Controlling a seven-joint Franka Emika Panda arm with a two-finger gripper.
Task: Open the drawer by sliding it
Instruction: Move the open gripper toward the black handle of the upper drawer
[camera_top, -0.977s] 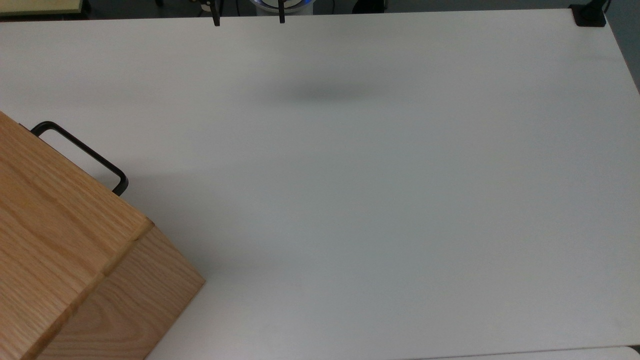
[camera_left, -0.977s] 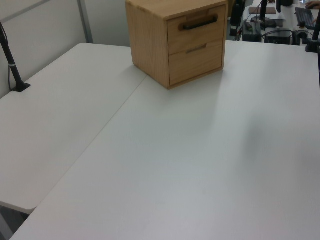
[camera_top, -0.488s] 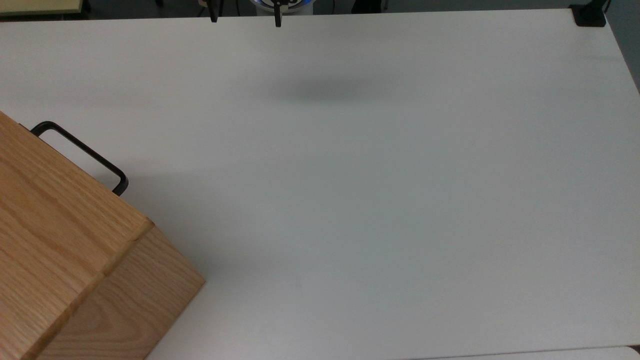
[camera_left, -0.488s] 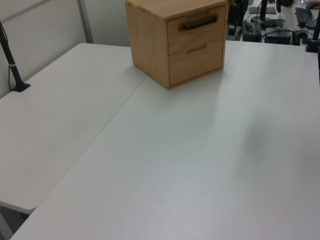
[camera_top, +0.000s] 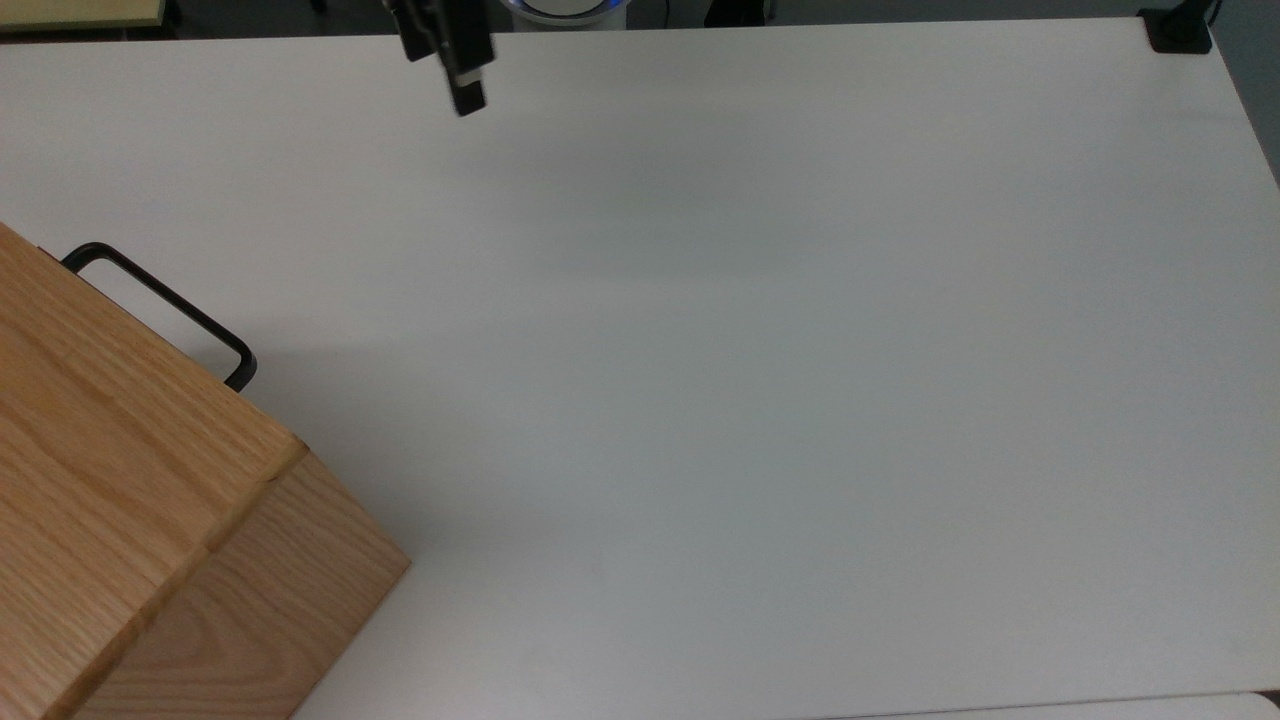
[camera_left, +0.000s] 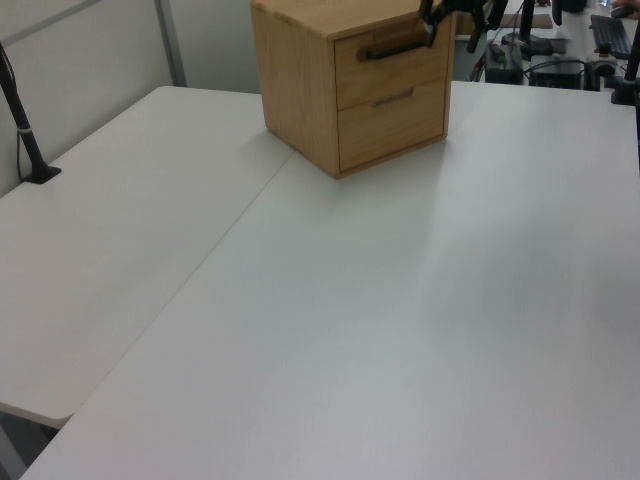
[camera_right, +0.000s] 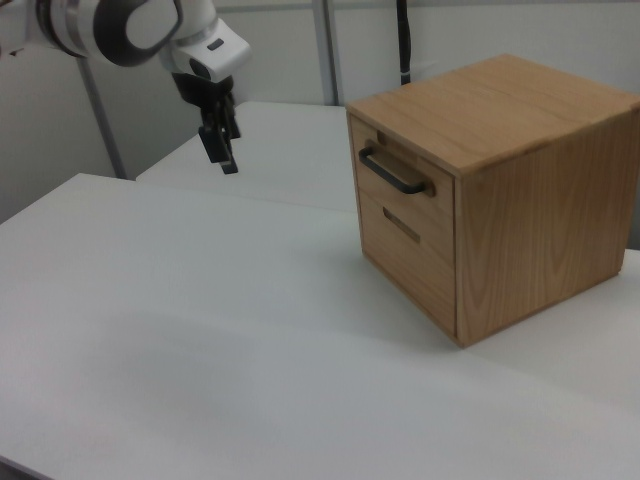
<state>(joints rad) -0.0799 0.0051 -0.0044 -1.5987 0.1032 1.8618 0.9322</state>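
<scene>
On the white table (camera_right: 200, 330), all places below are given from the oak cabinet (camera_right: 530, 190).

Drawer: the drawer (camera_right: 400, 180) is the upper of two fronts in the cabinet, shut flush with the cabinet face. The lower front (camera_right: 403, 252) has only a small slot pull.

Handle: the black bar handle (camera_right: 392, 173) runs across the top front and stands proud of the wood; from above, in the top view, it juts out past the cabinet's edge (camera_top: 170, 305).

Gripper: the gripper (camera_right: 224, 152) hangs in the air well out in front of the cabinet face, well apart from the handle, pointing down. It carries nothing. The jaws are spread.

Handling: I judge the drawer stiff and fairly light, made to travel straight out of the face, so a level pull square to the front should move it. The bar is thin, hard metal and likely smooth; fingers closed round its middle, or hooked behind it, should keep the pull even.

Risk: the cabinet stands loose on a smooth top, so it may slide toward the arm rather than let the drawer run.

Surface: flat, matt white, bare in front of the cabinet; a seam between two tabletops (camera_left: 240, 215) runs past the cabinet's corner.

Room: a black post (camera_left: 22, 125) is clamped at the far table edge, pale partition walls stand behind, and desks with equipment (camera_left: 560, 40) lie beyond the cabinet.
</scene>
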